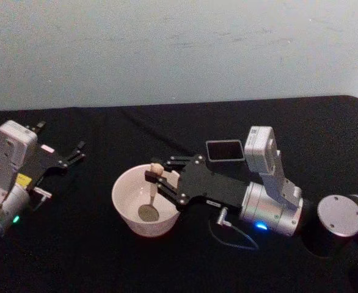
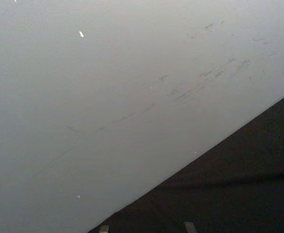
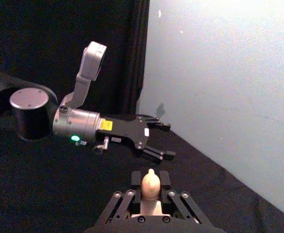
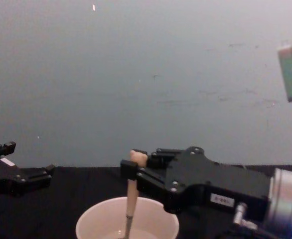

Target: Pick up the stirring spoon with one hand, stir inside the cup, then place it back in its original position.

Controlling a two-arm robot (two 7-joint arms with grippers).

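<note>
Your right end effector is pinching the stirring spoon, its fingers pressed onto the beige handle just below the bear head. The spoon stands nearly upright, with its metal bowl down inside the cream cup at mid-table. The dark grey holder stands just behind that end effector, toward the table's far edge. Your left end effector sits near the left edge with its fingers spread. A yellow label on the left arm and a white label on the right end effector both carry writing that cannot be read.
</note>
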